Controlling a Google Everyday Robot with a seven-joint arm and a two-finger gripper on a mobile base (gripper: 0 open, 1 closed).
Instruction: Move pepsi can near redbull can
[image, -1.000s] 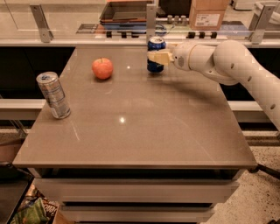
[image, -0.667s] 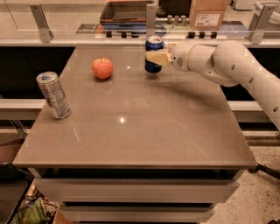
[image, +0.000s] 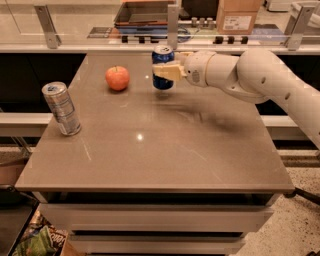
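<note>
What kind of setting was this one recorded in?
Probably a robotics test area in an office or lab: a work table with staged items, a glass partition behind it, and a cardboard box beyond. The claw grips the pepsi can at the table's far side, right of the apple.

Your gripper (image: 162, 70), at the pepsi can (image: 163, 55), has cream-yellow fingers (image: 168, 72); your arm (image: 260, 70) is smooth, white, rounded, with small dark dots.
</note>
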